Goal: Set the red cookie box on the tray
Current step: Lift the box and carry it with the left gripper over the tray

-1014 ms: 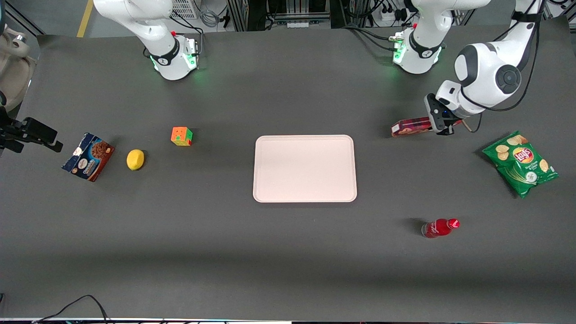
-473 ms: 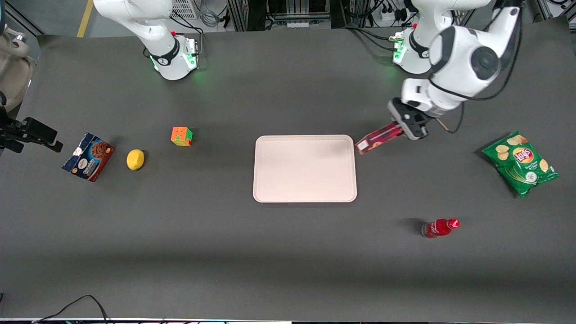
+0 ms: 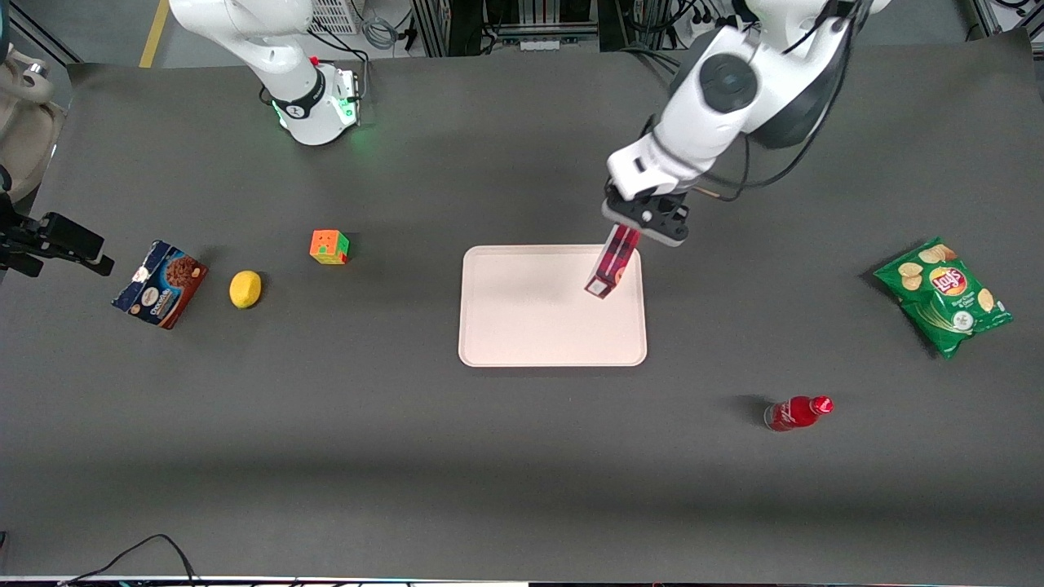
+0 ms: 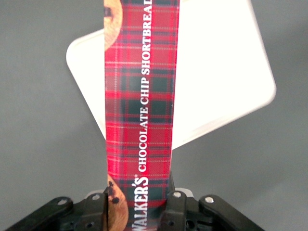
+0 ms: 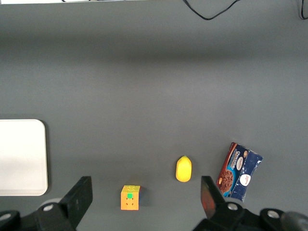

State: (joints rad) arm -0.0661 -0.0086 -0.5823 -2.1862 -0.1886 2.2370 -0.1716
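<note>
The tray lies below the claw, most of it stretching toward the parked arm's end. The claw pinches one end of the box, which hangs aslant beneath it, free end above the tray's edge nearest the working arm. Judged risks: let go here, the long box could tip outward over the low rim onto the table. Lowered as tilted, its free end could strike first and twist in the end-only grip. A shift inward and levelling looks wise first.
</note>
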